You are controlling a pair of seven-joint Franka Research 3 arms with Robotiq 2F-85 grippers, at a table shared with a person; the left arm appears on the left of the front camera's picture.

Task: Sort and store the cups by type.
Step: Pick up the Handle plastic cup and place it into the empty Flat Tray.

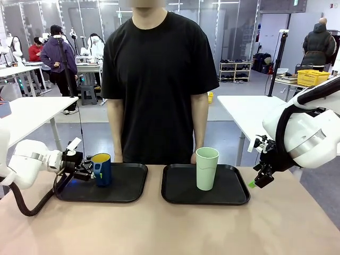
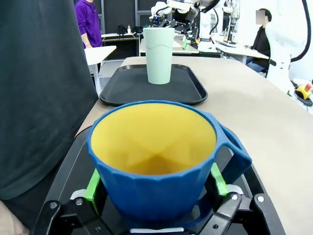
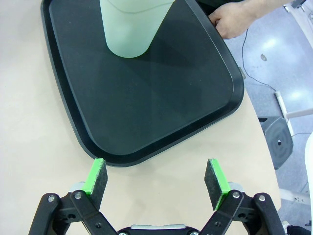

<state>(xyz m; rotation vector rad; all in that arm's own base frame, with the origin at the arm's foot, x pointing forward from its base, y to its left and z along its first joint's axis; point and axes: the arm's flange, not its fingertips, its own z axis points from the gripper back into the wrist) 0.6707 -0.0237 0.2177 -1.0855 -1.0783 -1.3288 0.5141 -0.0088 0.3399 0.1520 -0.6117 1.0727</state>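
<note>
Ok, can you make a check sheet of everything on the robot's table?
Surface: tan table, two black trays side by side, the left tray and the right tray.
Job's things: blue mug, yellow inside, upright on the left tray; green tumbler upright on the right tray.
Clutter: nothing seen.
Grippers: left gripper open, pads either side of the mug; right gripper open, holding nothing, above the table beside the right tray.
Cables: black hose looping from the left arm onto the table.
Surroundings: person in a black shirt at the far side, hand by the right tray; other tables and people behind.
</note>
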